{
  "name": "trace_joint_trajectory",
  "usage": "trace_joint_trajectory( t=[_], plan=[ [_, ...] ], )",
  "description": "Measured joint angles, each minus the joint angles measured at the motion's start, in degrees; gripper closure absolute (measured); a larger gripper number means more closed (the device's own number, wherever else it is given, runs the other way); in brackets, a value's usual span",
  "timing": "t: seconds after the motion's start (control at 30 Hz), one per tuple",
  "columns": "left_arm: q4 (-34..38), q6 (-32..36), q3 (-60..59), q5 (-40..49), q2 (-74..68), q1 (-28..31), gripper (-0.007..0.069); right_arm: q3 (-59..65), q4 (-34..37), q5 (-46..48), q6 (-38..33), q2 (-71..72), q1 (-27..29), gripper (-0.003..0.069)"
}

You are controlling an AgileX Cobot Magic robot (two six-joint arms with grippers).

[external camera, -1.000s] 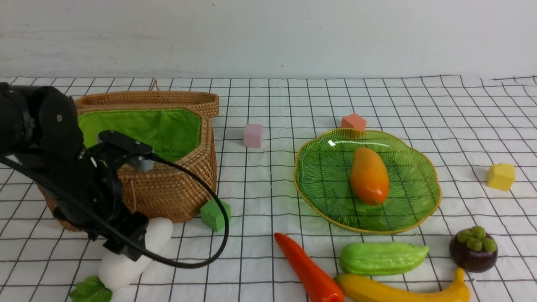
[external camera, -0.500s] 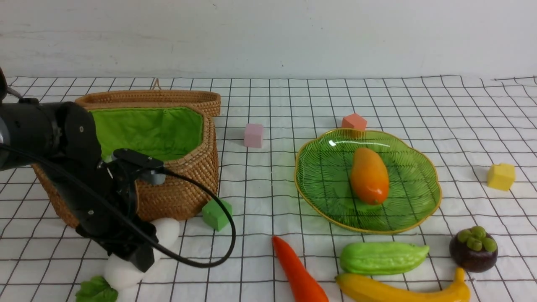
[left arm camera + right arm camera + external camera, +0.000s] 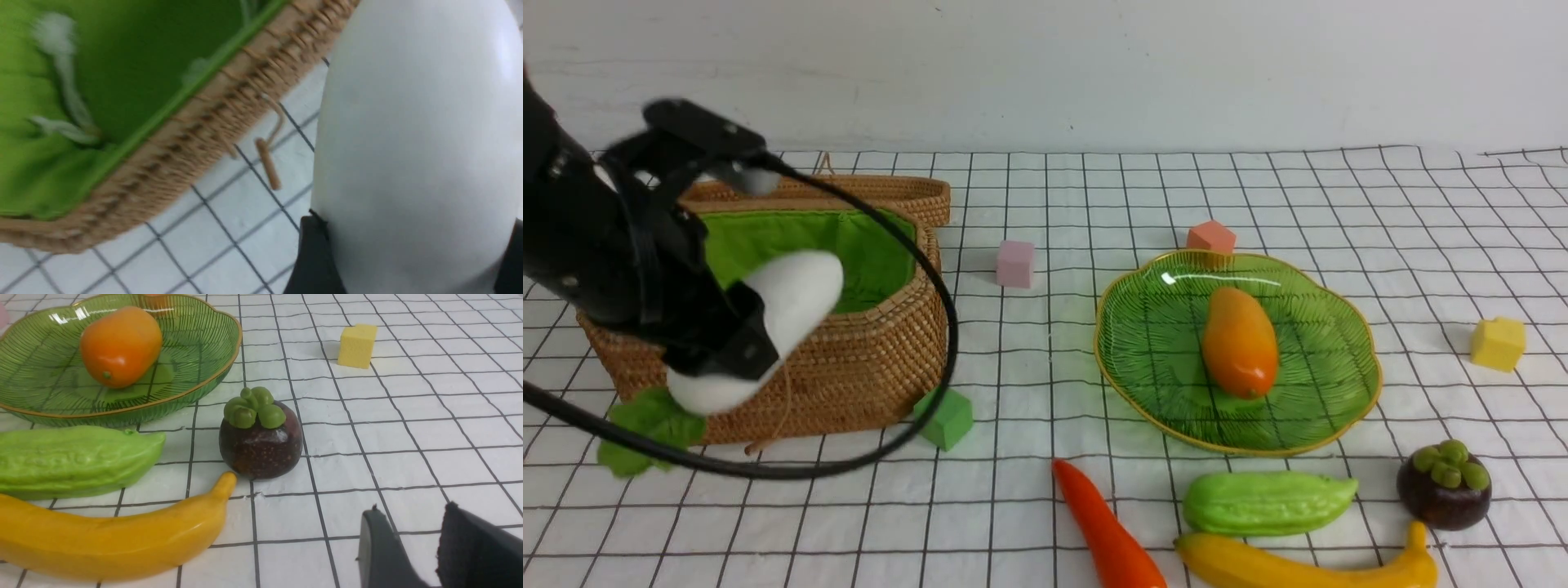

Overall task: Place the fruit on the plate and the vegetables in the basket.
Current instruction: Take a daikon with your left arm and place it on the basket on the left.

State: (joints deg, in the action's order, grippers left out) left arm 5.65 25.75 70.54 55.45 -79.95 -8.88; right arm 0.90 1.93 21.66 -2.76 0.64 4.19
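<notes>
Because the radish is fat and smooth, the left jaws are clamped across its middle. The left arm holds it in the air, tilted, in front of the basket wall, its white tip about level with the rim and its leaf hanging low. I judge it is raised so it can clear the woven edge and drop onto the green lining. The right jaws stand apart with nothing between them, low over the table near the mangosteen, likely placed to take fruit next.

Counted:
- three fruits: one mango already on the plate, the banana and mangosteen on the table
- three vegetables: the radish held, the gourd and red pepper lying near the plate
- four small cubes: pink, orange, yellow and green
- one basket, no vegetable showing inside
</notes>
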Motion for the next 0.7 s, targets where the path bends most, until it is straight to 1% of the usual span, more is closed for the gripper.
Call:
trace_joint_trajectory(
  t=[0.03,0.07,0.1,0.13,0.17,0.23,0.3,0.43,0.47,0.5,0.57,0.6,0.7],
  plan=[
    [-2.3,-3.5,0.5,-5.2,0.6,1.1,0.0137,0.0,0.0,0.0,0.0,0.0,0.0,0.0417],
    [-3.4,-5.5,0.6,-9.2,0.6,1.6,0.0137,0.0,0.1,0.0,0.0,0.0,0.0,0.0417],
    [-3.9,-6.7,0.6,-10.8,0.4,1.8,0.0137,0.0,0.1,0.0,0.0,0.0,0.0,0.0417],
    [-6.6,-11.8,0.7,-17.0,-0.5,2.5,0.0137,0.0,0.0,0.0,0.0,0.0,0.0,0.0417],
    [-8.3,-15.3,0.7,-20.3,-1.4,2.8,0.0137,0.0,0.0,0.0,0.0,0.0,0.0,0.0417],
    [-10.3,-19.4,0.8,-23.0,-2.8,2.8,0.0137,0.0,0.0,0.0,0.0,0.0,0.0,0.0417],
    [-14.3,-27.4,0.8,-27.7,-6.4,2.8,0.0137,0.0,0.0,0.0,0.0,0.0,0.0,0.0417],
    [-20.6,-37.6,0.8,-28.4,-12.2,2.8,0.0137,0.0,0.0,0.0,0.0,0.0,0.0,0.0417],
    [-20.9,-38.0,0.8,-28.3,-12.4,2.8,0.0137,0.0,0.0,0.0,0.0,0.0,0.0,0.0417],
    [-23.2,-41.6,0.8,-27.4,-13.9,2.8,0.0133,0.0,0.0,0.0,0.0,0.0,0.0,0.0416],
    [-25.0,-45.0,0.8,-26.0,-14.5,2.8,0.0097,0.0,0.0,0.0,0.0,0.0,0.0,0.0416],
    [-25.5,-46.1,0.8,-25.3,-14.5,2.8,0.0066,0.0,0.0,0.0,0.0,0.0,0.0,0.0416],
    [-25.8,-47.7,1.2,-23.0,-13.1,2.8,-0.0023,0.0,0.0,0.0,0.0,0.0,0.0,0.0416]
  ],
)
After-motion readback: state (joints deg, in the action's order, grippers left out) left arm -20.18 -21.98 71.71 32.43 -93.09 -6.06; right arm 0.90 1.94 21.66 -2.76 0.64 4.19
